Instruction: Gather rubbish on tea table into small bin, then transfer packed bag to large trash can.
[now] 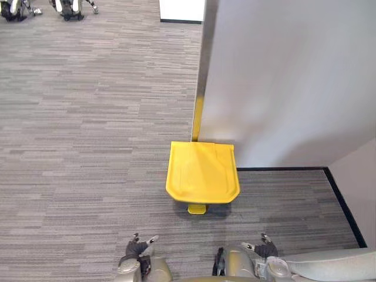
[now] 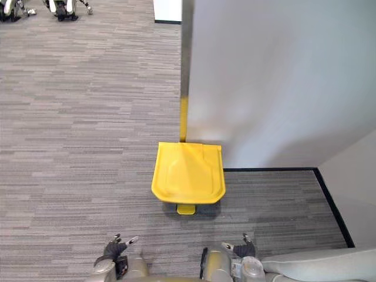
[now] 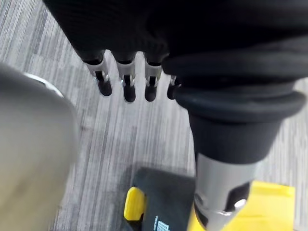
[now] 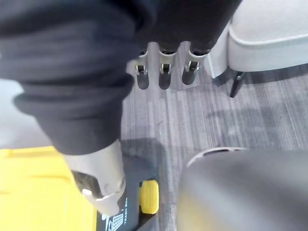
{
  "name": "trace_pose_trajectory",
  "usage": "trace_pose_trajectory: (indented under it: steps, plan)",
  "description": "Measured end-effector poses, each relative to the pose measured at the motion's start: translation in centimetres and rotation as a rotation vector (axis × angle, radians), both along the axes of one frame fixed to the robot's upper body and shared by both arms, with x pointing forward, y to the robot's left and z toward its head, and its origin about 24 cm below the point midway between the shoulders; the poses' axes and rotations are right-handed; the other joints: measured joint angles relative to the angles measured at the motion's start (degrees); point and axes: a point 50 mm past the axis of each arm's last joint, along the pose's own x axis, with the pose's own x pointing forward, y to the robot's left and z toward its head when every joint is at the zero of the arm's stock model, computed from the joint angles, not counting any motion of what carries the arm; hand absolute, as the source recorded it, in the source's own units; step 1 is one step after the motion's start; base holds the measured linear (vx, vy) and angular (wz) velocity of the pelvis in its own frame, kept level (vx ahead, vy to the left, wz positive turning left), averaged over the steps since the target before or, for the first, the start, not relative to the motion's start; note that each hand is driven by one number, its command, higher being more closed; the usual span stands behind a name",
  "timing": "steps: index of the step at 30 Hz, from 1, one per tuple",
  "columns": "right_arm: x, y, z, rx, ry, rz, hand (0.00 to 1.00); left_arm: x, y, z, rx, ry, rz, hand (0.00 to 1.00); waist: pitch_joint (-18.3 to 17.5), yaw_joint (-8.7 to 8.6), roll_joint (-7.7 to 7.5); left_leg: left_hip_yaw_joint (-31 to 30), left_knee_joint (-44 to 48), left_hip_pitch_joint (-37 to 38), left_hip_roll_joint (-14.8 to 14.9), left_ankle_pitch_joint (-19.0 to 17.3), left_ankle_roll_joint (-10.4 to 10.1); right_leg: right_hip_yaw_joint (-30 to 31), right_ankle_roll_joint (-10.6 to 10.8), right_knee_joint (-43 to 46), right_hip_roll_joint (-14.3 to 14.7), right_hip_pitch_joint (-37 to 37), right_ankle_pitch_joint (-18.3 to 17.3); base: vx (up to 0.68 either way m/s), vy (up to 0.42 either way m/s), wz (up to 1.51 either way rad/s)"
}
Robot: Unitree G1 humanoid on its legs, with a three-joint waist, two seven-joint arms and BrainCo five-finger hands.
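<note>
The large trash can [image 1: 202,170] stands on the grey striped carpet floor [image 1: 88,147], its back against the corner of a pale wall [image 1: 282,76]; its yellow lid [image 2: 188,170] lies flat and shut, so whatever is inside is hidden; a small yellow pedal [image 1: 197,208] juts from the foot of the can on the near side, set in a black base [image 3: 159,192]; a black skirting [image 1: 282,168] runs along the bottom of the wall to the right of the can. The left hand [image 3: 226,144] hangs above the carpet just in front of the can, its fingers [image 3: 126,84] straight and side by side in a row, the thumb apart from them, with nothing between them; the right hand [image 4: 103,178] hangs likewise on the other side of the pedal, its fingers [image 4: 163,72] straight, lightly spread and empty, the thumb stretched out in front of the can; past these fingers a pale padded seat [image 4: 269,33] on a thin dark leg stands on the carpet. At the far end of the floor, well apart from the can, are two black-and-white robots with arms and hands.
</note>
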Motion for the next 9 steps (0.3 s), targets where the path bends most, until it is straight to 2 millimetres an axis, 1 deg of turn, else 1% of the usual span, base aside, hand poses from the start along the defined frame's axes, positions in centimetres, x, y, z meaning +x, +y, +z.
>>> trace_pose_trajectory:
  steps: [1, 2, 3, 4, 5, 6, 7, 9]
  plan:
    - [-0.2, -0.3, -0.3, -0.003, 0.025, -0.005, 0.00, 0.3, -0.5, -0.1, -0.011, 0.003, -0.010, 0.00, -0.3, -0.08, 0.06, 0.7, -2.5, 0.6, -1.0, 2.1, -1.1, 0.0, -0.6, -5.6, 0.5, 2.0, -2.3, -0.07, -0.162, -0.21]
    - [-0.3, -0.8, -0.5, -0.007, 0.054, -0.006, 0.00, 0.2, -1.0, -0.3, -0.025, 0.020, -0.022, 0.00, -0.4, -0.59, 1.18, 0.5, -4.7, 1.2, -1.0, 3.5, -1.2, -0.2, -1.1, -8.2, 1.0, 2.7, -1.4, -0.09, -0.122, -0.11]
    - [-0.6, -0.9, -0.6, -0.005, 0.068, -0.011, 0.00, 0.0, -1.1, -0.5, -0.030, 0.030, -0.021, 0.00, -0.4, -0.74, 1.24, -0.1, -5.9, 1.9, -1.2, 3.8, -1.0, -0.3, -1.1, -9.0, 1.2, 3.1, -0.9, -0.10, -0.042, -0.07]
    - [-1.3, -1.4, -0.9, -0.011, 0.100, -0.038, 0.00, -0.7, -0.9, -0.7, -0.026, 0.050, -0.016, 0.00, -1.4, -0.71, 2.09, -1.1, -7.6, 2.9, -1.3, 4.7, -1.0, -0.2, -1.2, -10.5, 1.8, 3.9, -0.2, -0.08, 0.027, -0.08]
    - [-1.9, -1.7, -1.0, -0.013, 0.120, -0.050, 0.00, -1.4, -0.6, -0.9, -0.018, 0.068, -0.013, 0.00, -1.9, -0.81, 2.37, -1.2, -8.3, 3.7, -1.4, 4.9, -0.9, -0.3, -1.1, -11.5, 2.1, 4.8, 0.2, -0.08, 0.026, -0.07]
    - [-2.1, -1.9, -1.1, -0.015, 0.127, -0.053, 0.00, -1.7, -0.4, -0.9, -0.013, 0.077, -0.011, 0.00, -2.1, -0.81, 2.53, -1.3, -8.5, 3.9, -1.4, 5.0, -0.8, -0.3, -0.9, -12.1, 2.1, 5.0, 0.5, -0.07, 0.036, 0.01]
    - [-2.4, -2.2, -1.1, -0.022, 0.139, -0.055, 0.00, -2.3, 0.1, -1.1, -0.001, 0.094, -0.008, 0.00, -2.5, -0.73, 2.54, -1.5, -8.8, 3.8, -1.6, 5.0, -0.8, -0.3, -0.1, -13.4, 2.1, 5.2, 1.0, -0.07, 0.069, -0.03]
    - [-2.4, -2.4, -1.1, -0.023, 0.143, -0.061, 0.00, -3.0, 1.0, -1.2, 0.016, 0.119, -0.005, 0.00, -2.7, -0.76, 2.59, -1.5, -9.4, 3.8, -2.0, 5.1, -0.6, 0.1, 0.5, -15.8, 2.1, 5.6, 2.4, -0.02, 0.080, -0.07]
